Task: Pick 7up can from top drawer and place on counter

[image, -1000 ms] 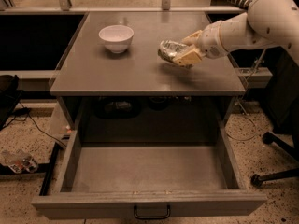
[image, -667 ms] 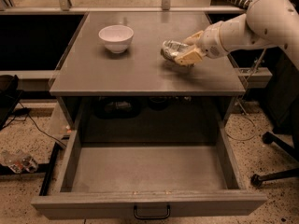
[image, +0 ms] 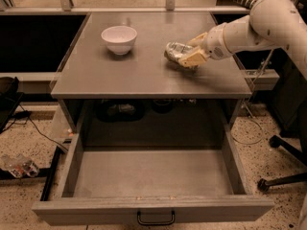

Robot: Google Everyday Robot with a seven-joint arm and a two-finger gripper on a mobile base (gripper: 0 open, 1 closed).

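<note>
The 7up can (image: 174, 51), silvery with faint green marks, lies on its side on the right part of the grey counter (image: 144, 73). My gripper (image: 188, 52) reaches in from the right on a white arm, and its cream fingers (image: 192, 57) are shut on the can, which rests on or just above the counter. The top drawer (image: 151, 176) is pulled fully open below and holds a few dark items at its shadowed back; its black pull handle (image: 156, 218) is at the front middle.
A white bowl (image: 119, 38) stands on the counter's left rear. An office chair base (image: 283, 169) is on the speckled floor at right. Cables and clutter (image: 17, 164) lie on the floor at left.
The gripper with the can has shifted very slightly on the counter; otherwise nothing has visibly changed.
</note>
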